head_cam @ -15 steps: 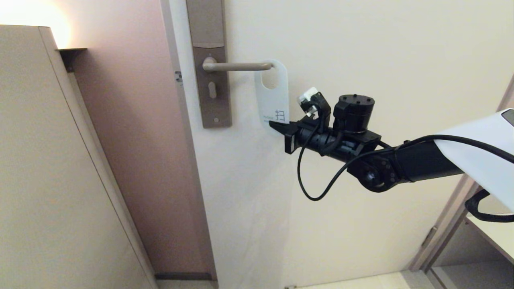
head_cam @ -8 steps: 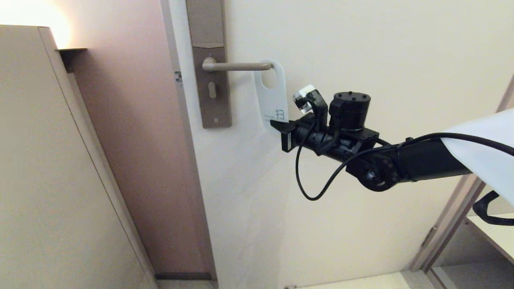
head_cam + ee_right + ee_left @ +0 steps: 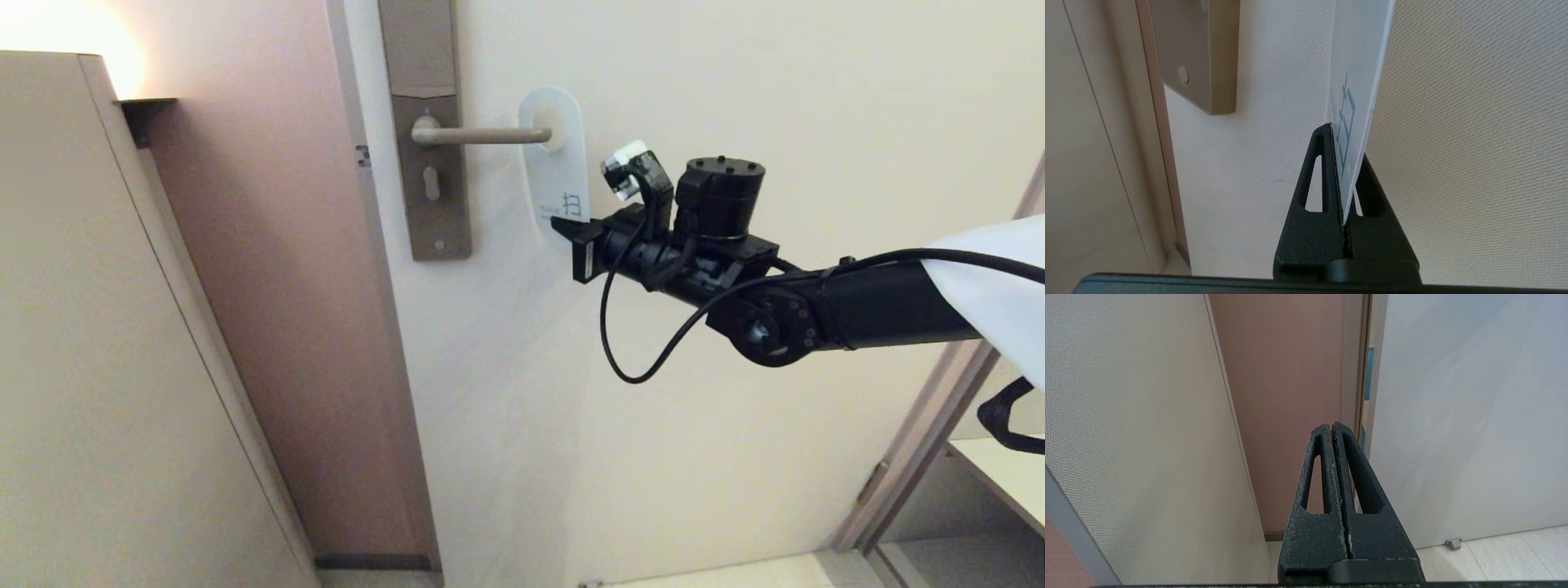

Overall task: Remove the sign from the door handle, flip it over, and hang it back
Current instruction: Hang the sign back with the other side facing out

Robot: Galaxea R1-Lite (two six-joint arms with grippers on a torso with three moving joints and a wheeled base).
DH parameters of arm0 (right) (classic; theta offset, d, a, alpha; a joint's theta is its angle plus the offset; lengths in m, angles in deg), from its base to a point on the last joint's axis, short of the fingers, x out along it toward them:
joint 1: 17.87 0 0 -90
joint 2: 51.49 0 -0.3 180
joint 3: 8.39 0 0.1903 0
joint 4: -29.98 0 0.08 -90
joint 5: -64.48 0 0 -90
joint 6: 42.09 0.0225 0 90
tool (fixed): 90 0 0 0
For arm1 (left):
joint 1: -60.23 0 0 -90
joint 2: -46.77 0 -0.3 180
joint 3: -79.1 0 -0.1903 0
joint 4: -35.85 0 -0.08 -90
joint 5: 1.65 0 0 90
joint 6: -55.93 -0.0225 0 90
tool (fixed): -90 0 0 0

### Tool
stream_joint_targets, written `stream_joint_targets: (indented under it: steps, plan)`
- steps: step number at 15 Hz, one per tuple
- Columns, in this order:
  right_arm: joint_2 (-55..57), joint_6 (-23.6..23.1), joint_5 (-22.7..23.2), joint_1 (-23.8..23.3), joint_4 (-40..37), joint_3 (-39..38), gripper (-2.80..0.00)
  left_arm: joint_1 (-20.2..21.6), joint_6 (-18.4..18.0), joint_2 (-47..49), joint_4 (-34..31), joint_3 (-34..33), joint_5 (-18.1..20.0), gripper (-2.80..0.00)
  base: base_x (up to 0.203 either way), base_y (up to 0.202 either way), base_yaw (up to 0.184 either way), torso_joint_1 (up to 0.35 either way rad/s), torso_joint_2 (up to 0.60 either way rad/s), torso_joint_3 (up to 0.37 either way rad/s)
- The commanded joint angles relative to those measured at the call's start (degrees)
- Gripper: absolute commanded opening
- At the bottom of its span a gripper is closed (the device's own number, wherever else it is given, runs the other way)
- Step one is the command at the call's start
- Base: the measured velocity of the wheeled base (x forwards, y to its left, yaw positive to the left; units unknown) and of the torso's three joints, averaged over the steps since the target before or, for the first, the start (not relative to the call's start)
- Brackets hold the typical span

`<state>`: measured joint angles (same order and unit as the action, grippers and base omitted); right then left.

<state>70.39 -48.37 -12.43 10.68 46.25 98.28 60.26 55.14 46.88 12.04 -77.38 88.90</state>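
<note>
The sign [image 3: 553, 167], white face towards me with a blue character near its lower end, is raised so the tip of the door handle [image 3: 482, 135] sits low in its oval hole. My right gripper [image 3: 567, 231] is shut on the sign's bottom edge, reaching in from the right. In the right wrist view the sign [image 3: 1357, 81] stands edge-on between the shut fingers, with the right gripper [image 3: 1345, 163] clamping it just off the door. My left gripper [image 3: 1332, 430] is shut and empty, out of the head view, pointing at the wall and door edge low down.
The handle's tall plate with keyhole [image 3: 429, 175] is on the cream door [image 3: 735, 98]. A brown door frame [image 3: 269, 286] and a beige cabinet side [image 3: 90, 343] stand to the left. A second doorway and shelf [image 3: 988, 465] lie at the lower right.
My right gripper has lifted the sign upward along the door, so the top of the sign now stands above the handle and the handle tip sits lower in the hole.
</note>
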Motion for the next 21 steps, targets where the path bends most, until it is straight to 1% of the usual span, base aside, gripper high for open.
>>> stream_joint_targets:
  steps: [1, 3, 4, 8, 10, 15, 17, 19, 21]
  plan:
    - [-0.69, -0.05, -0.2, 0.01, 0.27, 0.02, -2.8, -0.01, 0.0, -0.02, 0.0, 0.0, -0.02, -2.8, 0.0, 0.0, 0.0, 0.0, 0.0, 0.0]
    - [-1.11, 0.08, -2.72, 0.01, 0.27, -0.23, -2.8, 0.06, 0.0, -0.02, 0.0, 0.01, -0.02, -2.8, 0.0, 0.0, 0.0, 0.0, 0.0, 0.0]
    - [-1.24, 0.17, -3.29, 0.05, 0.31, -0.46, -2.8, 0.06, 0.0, -0.02, 0.0, -0.01, -0.02, -2.8, 0.0, 0.0, 0.0, 0.0, 0.0, 0.0]
    - [-2.72, 0.74, -3.43, 0.25, 0.44, -2.58, -2.8, 0.06, 0.0, -0.02, 0.0, -0.07, -0.02, -2.8, 0.0, 0.0, 0.0, 0.0, 0.0, 0.0]
    - [-3.22, 0.83, -3.82, 1.22, 0.45, -3.65, -2.8, 0.06, 0.0, -0.02, 0.0, 0.02, -0.02, -2.8, 0.0, 0.0, 0.0, 0.0, 0.0, 0.0]
    - [-2.86, 1.1, -5.19, 4.3, 0.45, -3.59, -2.8, 0.06, 0.0, -0.02, 0.0, 0.02, -0.02, -2.8, 0.0, 0.0, 0.0, 0.0, 0.0, 0.0]
    - [-2.43, 1.47, -7.08, 5.69, 0.45, -3.49, -2.8, 0.03, 0.0, -0.02, 0.0, 0.01, -0.02, -2.8, 0.0, 0.0, 0.0, 0.0, 0.0, 0.0]
    - [-2.19, 3.33, -9.46, 7.08, 0.45, -3.43, -2.8, 0.05, 0.0, -0.02, 0.0, -0.05, -0.02, -2.8, 0.0, 0.0, 0.0, 0.0, 0.0, 0.0]
    - [-1.92, 6.03, -12.96, 8.24, 0.29, -3.32, -2.8, 0.06, 0.04, -0.02, 0.0, -0.02, -0.02, -2.8, 0.0, 0.0, 0.0, 0.0, 0.0, 0.0]
